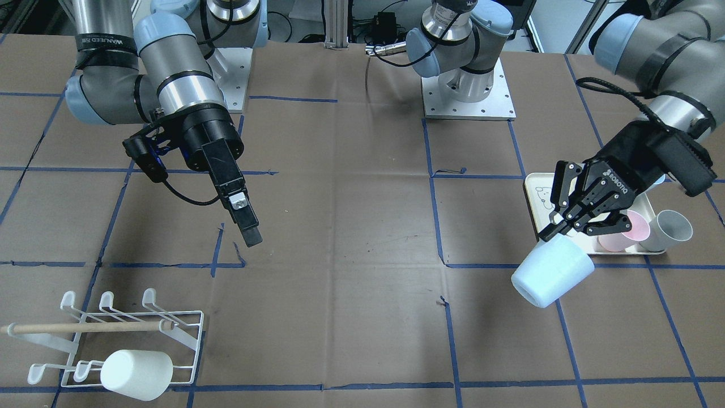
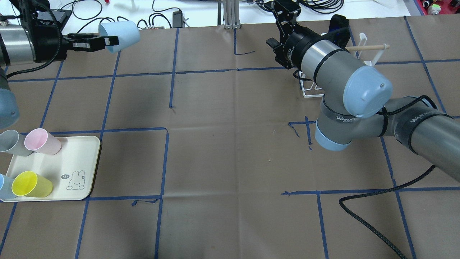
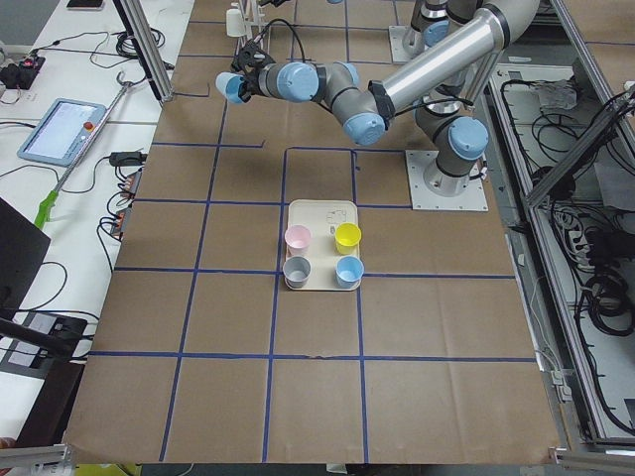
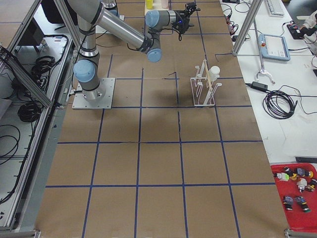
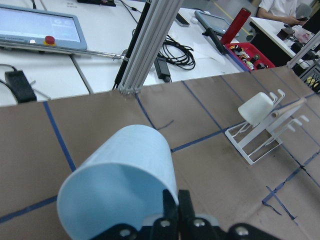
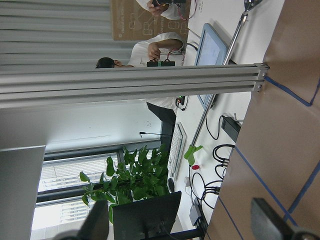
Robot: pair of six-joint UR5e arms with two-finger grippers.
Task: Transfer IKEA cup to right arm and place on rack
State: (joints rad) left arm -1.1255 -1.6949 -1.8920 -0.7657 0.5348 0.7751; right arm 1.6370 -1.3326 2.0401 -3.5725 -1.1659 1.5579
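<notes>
My left gripper (image 1: pixel 561 228) is shut on the rim of a light-blue IKEA cup (image 1: pixel 552 271) and holds it tilted above the table, beside the tray. The cup also shows in the overhead view (image 2: pixel 120 33) and fills the lower left part of the left wrist view (image 5: pixel 120 182). My right gripper (image 1: pixel 251 232), with long flat paddle fingers, hangs empty over the table's middle left in the front-facing view. Its fingers (image 6: pixel 267 225) stand wide apart in the right wrist view. The white wire rack (image 1: pixel 170 328) with a wooden dowel stands near the front-left corner of the front-facing view, far from both grippers.
A white cup (image 1: pixel 136 374) lies on the rack. A cream tray (image 2: pixel 77 158) holds pink (image 2: pixel 40 141), grey (image 2: pixel 12 142), yellow (image 2: pixel 30 184) and blue cups. The right arm hides part of the rack (image 2: pixel 373 54) in the overhead view.
</notes>
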